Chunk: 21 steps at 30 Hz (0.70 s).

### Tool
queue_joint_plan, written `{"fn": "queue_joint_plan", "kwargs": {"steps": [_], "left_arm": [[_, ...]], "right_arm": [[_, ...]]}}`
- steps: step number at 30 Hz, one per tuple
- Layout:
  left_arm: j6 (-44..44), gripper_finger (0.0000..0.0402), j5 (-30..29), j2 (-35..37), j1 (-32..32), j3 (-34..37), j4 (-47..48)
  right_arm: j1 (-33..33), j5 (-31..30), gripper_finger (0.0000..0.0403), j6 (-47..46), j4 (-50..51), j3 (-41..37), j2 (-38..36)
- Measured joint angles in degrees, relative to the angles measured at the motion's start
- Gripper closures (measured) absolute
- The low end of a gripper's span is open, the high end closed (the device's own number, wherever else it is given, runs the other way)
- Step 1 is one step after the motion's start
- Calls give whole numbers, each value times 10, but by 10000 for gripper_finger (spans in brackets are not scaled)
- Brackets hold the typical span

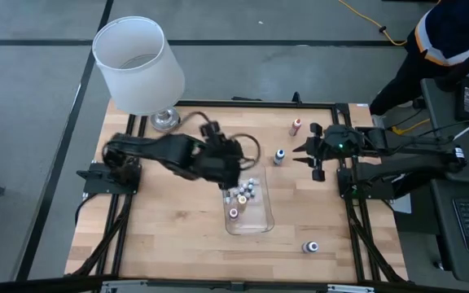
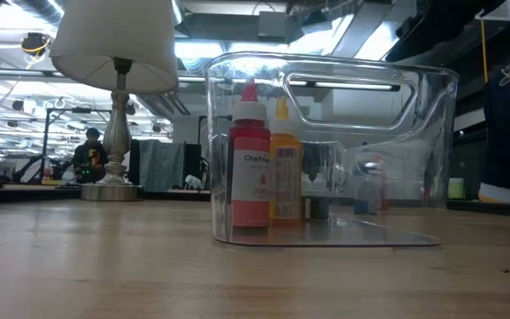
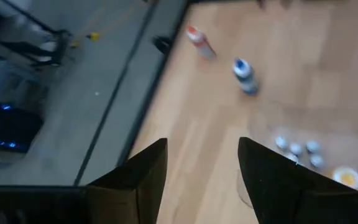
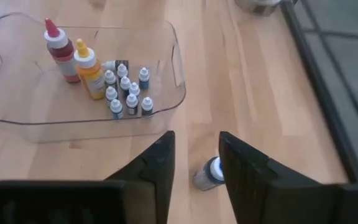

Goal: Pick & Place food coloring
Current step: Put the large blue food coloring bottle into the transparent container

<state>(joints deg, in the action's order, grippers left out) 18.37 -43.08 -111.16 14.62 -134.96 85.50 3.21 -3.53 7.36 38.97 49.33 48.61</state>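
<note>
Over by the tray (image 1: 263, 218), your right gripper (image 4: 196, 163) hangs with fingers apart above a loose blue-capped bottle (image 4: 209, 173), gripping nothing. Your left gripper (image 3: 202, 167) is released too, above the tray, where most bottles (image 4: 127, 93) stand.

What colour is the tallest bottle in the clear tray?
Red bottle with a red tip, clearest in the right wrist view.
</note>
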Motion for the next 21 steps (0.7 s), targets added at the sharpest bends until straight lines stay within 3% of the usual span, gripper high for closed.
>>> {"fn": "queue_joint_plan", "kwargs": {"steps": [3, 6, 13, 17, 21], "left_arm": [[13, 213, -45, 30, 4, 0, 2], [7, 212, -77, 52, 5, 0, 3], [-14, 214, -85, 82, 7, 0, 8], [-25, 214, -85, 91, 7, 0, 26], [-25, 215, -90, 100, 7, 0, 43]], "right_arm": [[38, 36, 239, -4, 19, 17, 32], [73, 33, 191, 11, 88, 86, 88], [111, 32, 105, 19, 234, 233, 208], [124, 32, 96, 13, 220, 225, 248], [146, 49, 95, 2, 177, 170, 287]]}}
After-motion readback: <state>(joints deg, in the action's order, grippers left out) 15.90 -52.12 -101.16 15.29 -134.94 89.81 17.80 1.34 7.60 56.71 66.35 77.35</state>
